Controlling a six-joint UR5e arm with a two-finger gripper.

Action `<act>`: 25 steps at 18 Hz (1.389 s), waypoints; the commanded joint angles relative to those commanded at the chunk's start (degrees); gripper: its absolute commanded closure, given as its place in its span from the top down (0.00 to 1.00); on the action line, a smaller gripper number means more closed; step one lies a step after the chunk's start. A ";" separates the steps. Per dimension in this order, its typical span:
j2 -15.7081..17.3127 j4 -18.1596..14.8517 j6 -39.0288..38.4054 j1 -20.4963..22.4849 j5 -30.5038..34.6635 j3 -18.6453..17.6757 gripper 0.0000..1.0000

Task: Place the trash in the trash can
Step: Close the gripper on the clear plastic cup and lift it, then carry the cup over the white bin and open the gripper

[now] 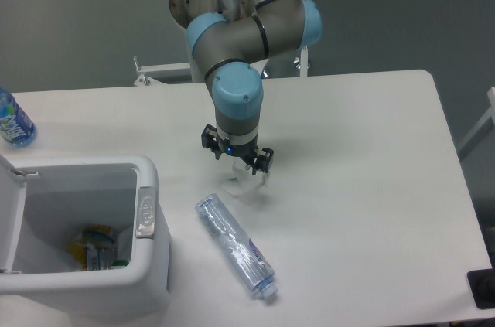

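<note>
The gripper is seen lowered onto the crumpled wrapper, right of the trash can (finger spacing cannot be told), where so thin a film may be missed; the crushed bottle lies nearer the can.

**Even, soft light on a slightly blurry view**

We see a bright, flat scene lit from above. The white desk shows no hard glare, only faint shadows beneath the arm and beside the bin. Detail is soft and somewhat grainy throughout; the crushed bottle carries small pale highlights.
</note>
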 joint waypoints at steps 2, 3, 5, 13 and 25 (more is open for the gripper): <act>0.35 -0.18 0.17 1.14 -0.09 -0.17 0.00; 0.53 -0.35 0.18 1.84 -0.09 -0.17 0.00; 0.79 -0.79 0.26 3.16 -0.17 0.00 0.00; 4.82 -2.63 3.08 7.91 -0.87 1.58 0.00; 10.28 -3.52 -26.95 16.00 -38.65 22.67 0.00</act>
